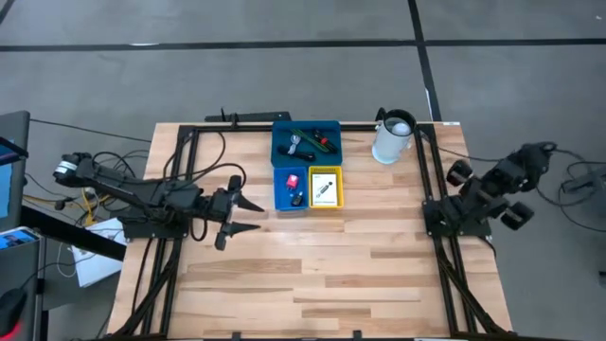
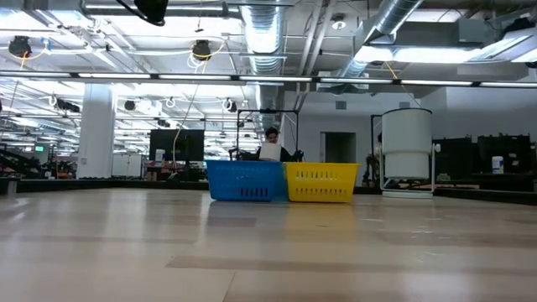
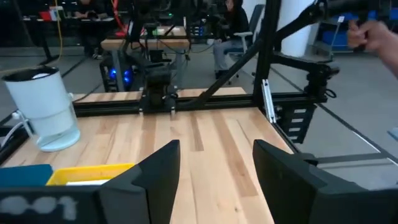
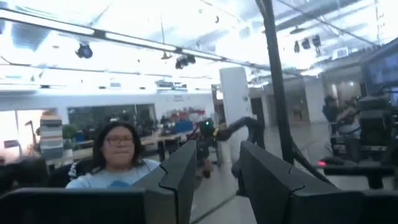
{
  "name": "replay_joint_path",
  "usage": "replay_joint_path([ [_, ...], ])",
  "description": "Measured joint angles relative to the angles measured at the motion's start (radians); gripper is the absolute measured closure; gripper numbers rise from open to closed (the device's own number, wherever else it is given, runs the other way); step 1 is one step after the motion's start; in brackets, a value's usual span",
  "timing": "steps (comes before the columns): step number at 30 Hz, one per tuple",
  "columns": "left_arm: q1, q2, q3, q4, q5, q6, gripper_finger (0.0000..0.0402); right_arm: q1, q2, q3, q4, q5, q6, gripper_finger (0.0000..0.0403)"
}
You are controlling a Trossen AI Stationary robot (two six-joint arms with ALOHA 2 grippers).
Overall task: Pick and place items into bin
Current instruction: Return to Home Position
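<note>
- The left claw (image 1: 254,217) is hovering over the desk (image 1: 312,275) just left of the bin set (image 1: 305,168), fingers spread, gripping nothing.
- The right claw (image 4: 217,149) is sitting well right of the bin set, fingers parted.
- A pink-red block (image 1: 293,180) is lying in the small blue bin (image 1: 278,191), and a white card (image 1: 324,188) in the yellow bin (image 1: 311,188).

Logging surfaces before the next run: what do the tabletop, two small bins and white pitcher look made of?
The tabletop looks like pale wood with a light sheen: plank seams and grain show. The small blue bin and yellow bin seem moulded plastic: uniform colour, slotted walls. The white pitcher looks like smooth plastic, but glazed ceramic cannot be ruled out.
</note>
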Motion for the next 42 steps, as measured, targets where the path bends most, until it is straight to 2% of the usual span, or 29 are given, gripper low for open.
replay_joint_path([
  [1, -0.012, 0.000, 0.000, 0.002, -0.012, 0.000, 0.0210, 0.001, 0.006, -0.036, 0.038, 0.001, 0.000, 0.0285],
  [3, -0.033, 0.001, -0.002, 0.013, -0.041, 0.000, 0.0210, -0.003, 0.008, -0.080, -0.019, -0.019, -0.004, 0.0285],
  [6, -0.057, 0.005, -0.001, 0.062, -0.072, 0.000, 0.0210, 0.002, 0.062, -0.149, 0.157, -0.045, 0.007, 0.0285],
  [9, -0.085, 0.013, -0.001, 0.111, -0.076, 0.011, 0.0210, 0.010, 0.076, -0.263, 0.198, -0.094, -0.005, 0.0285],
  [11, -0.099, 0.016, -0.001, 0.111, -0.076, 0.018, 0.0210, 0.020, 0.056, -0.344, 0.334, -0.113, -0.017, 0.0285],
  [16, -0.140, 0.055, -0.001, 0.136, -0.080, 0.021, 0.0210, 0.031, 0.004, -0.552, 0.493, -0.105, -0.021, 0.0285],
  [18, -0.160, 0.077, -0.001, 0.162, -0.081, 0.027, 0.0210, 0.031, 0.002, -0.589, 0.566, -0.124, 0.004, 0.0285],
  [24, -0.200, 0.169, -0.007, 0.236, -0.080, 0.021, 0.0210, 0.031, 0.003, -0.614, 0.538, -0.098, 0.026, 0.0285],
  [26, -0.211, 0.201, -0.050, 0.327, -0.081, -0.003, 0.0210, 0.031, 0.004, -0.614, 0.510, -0.098, 0.015, 0.0285],
  [29, -0.218, 0.232, -0.162, 0.556, -0.062, -0.024, 0.0210, 0.031, 0.004, -0.614, 0.459, -0.090, -0.004, 0.0285],
  [35, -0.214, 0.200, -0.429, 0.999, -0.052, -0.042, 0.0210, 0.031, 0.005, -0.614, 0.358, 0.023, -0.008, 0.0285],
  [42, -0.214, 0.081, -0.608, 1.104, -0.120, -0.085, 0.0210, 0.031, 0.006, -0.614, 0.311, 0.035, -0.031, 0.0285],
])
